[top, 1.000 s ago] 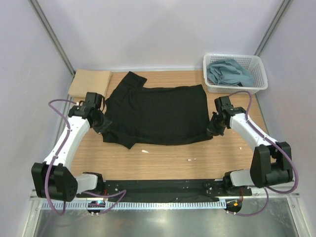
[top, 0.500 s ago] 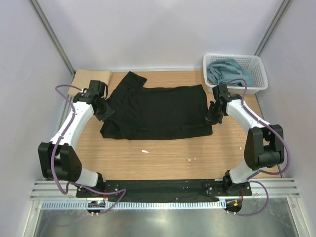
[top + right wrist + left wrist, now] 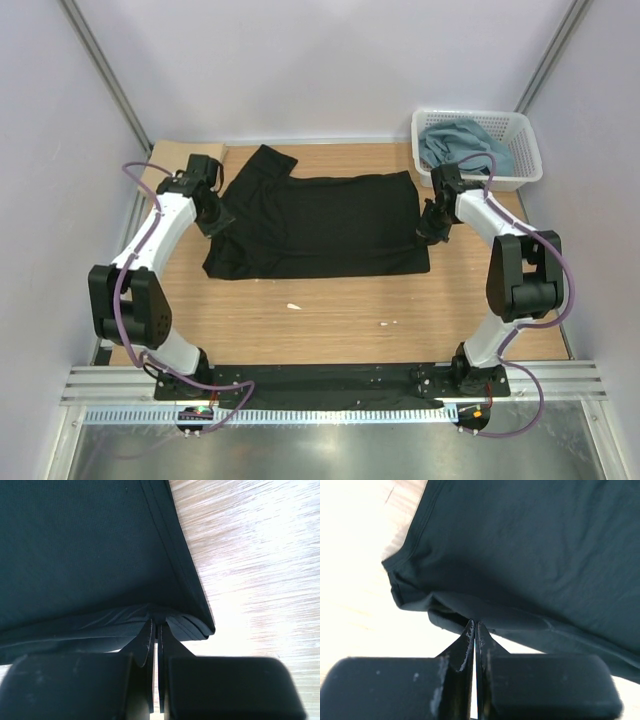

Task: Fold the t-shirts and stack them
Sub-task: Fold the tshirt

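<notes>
The wooden table (image 3: 330, 320) has open bare wood on the near side of the black t-shirt (image 3: 320, 225), marked only by two white specks (image 3: 293, 306). The shirt lies across the middle, folded in half, its near edge straight. Right of and behind it stands a white basket (image 3: 527, 150) holding a blue-grey shirt (image 3: 462, 145); left of it a tan pad (image 3: 170, 155) lies flat. The left gripper (image 3: 474, 625) pinches the black t-shirt's left edge, and the right gripper (image 3: 154, 622) is clamped on its right corner.
</notes>
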